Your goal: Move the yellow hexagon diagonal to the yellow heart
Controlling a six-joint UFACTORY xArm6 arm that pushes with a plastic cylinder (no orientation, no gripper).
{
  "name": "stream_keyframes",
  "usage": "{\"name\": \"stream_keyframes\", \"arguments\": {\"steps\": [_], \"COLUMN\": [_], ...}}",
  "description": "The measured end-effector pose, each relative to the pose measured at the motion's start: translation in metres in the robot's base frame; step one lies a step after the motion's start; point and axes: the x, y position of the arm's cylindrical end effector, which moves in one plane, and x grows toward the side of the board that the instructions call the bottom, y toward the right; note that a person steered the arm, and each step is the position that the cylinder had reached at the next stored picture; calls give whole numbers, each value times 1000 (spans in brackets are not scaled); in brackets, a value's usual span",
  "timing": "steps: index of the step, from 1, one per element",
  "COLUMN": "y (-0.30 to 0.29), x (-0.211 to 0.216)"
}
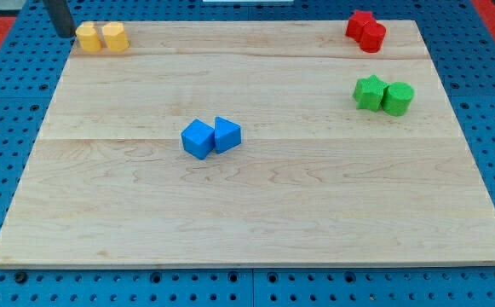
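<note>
Two yellow blocks stand side by side with a small gap between them at the board's top left corner. The left one (pixel 88 37) looks like the yellow heart and the right one (pixel 115 36) like the yellow hexagon, though both shapes are small and hard to make out. My rod comes down from the view's top left edge. My tip (pixel 62 35) is just to the left of the left yellow block, close to it or touching it, at the board's corner.
Two red blocks (pixel 365 30) sit together at the top right. A green star (pixel 368 92) and a green round block (pixel 398 98) touch at the right. A blue cube (pixel 198 139) and a blue triangle (pixel 227 134) touch near the middle. The wooden board (pixel 256 222) lies on a blue perforated base.
</note>
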Motion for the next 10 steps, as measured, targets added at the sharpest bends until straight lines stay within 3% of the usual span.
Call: {"name": "stream_keyframes", "arguments": {"steps": [3, 6, 8, 10], "y": [102, 100, 125, 156], "x": [-2, -9, 8, 65]}}
